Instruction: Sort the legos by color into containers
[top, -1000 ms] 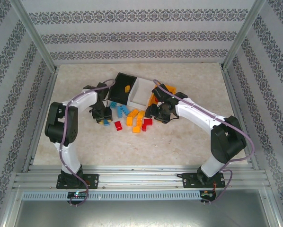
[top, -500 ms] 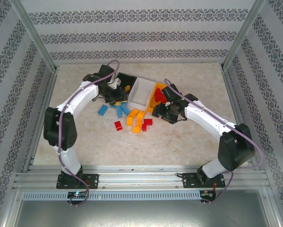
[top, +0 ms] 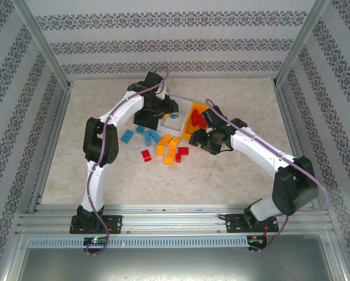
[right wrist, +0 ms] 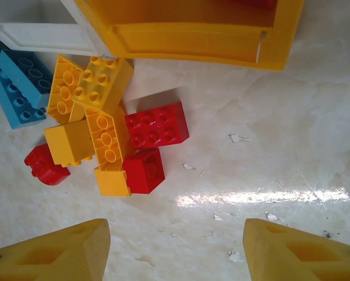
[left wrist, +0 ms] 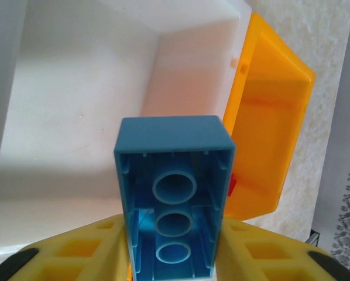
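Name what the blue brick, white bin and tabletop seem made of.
The blue brick is likely moulded hard plastic: satin faces, hollow underside with tubes and ribs. The white bin looks plastic too: faintly glossy, with rounded moulded corners. The tabletop is glossy, mottled beige and chipped in spots; stone or laminate, cannot tell.

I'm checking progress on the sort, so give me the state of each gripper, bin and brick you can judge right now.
left gripper: opening to release the blue brick, above the white bin
white bin: open, visible inside bare
orange bin: open, red bricks inside
right gripper: open, empty, above the table
loose bricks: piled on the table, unsorted
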Robot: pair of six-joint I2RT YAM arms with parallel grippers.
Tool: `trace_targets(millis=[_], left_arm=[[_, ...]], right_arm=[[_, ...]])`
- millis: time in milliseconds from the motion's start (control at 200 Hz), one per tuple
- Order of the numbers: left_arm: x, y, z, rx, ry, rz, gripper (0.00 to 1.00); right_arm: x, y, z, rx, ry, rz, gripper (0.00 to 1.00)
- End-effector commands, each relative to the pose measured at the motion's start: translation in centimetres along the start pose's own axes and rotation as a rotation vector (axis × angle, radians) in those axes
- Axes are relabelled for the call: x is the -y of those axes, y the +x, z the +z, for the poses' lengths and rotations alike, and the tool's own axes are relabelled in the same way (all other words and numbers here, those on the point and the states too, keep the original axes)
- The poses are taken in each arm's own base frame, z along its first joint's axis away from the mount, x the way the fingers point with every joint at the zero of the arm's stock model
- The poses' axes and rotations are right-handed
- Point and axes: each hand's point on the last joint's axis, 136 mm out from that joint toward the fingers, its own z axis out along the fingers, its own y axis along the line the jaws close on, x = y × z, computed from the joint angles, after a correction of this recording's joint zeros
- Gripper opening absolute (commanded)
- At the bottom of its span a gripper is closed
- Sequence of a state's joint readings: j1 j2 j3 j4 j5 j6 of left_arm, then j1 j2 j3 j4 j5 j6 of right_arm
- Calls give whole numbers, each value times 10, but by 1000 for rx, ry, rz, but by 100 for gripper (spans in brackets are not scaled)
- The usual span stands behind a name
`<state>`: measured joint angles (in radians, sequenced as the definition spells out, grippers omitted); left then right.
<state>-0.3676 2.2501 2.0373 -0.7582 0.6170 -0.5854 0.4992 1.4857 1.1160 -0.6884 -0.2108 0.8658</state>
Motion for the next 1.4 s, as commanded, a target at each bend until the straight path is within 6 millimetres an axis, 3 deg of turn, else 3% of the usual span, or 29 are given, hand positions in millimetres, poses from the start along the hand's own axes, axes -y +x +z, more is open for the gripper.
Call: trace_targets(millis=[0,120,240,380,480,615,789,934,1134,1394], left_arm=[[8,0,2,-7,-9,3,46],[13,-3,-4,7,-7,20,57],[17,0,-16,14,-10,38,59],[11,8,-52,39,-63,93,60],[-20,26,-90,35,-229,186,60],[-77,58,-134,-15,-540,347,61],[-155,82,-165,-16,-750,241,60],[-193,94,-157,-77,-771,170,60],[-205,86,-123,-117,-707,160,61],[-225,71,-105,-141,-683,98,61]], right_arm=[[-4,-4,1,-5,-13,7,62],[-5,-4,2,-11,-12,6,62],[-8,-5,4,-11,-13,2,62],[-18,-7,4,-8,-18,-22,62],[-23,-8,6,-11,-15,-46,62],[-31,-7,15,-25,-28,-54,62],[-47,-5,25,-45,-37,-85,62],[-52,-3,26,-50,-34,-101,62],[-45,2,25,-49,-26,-94,62],[-31,8,17,-36,-3,-81,62]])
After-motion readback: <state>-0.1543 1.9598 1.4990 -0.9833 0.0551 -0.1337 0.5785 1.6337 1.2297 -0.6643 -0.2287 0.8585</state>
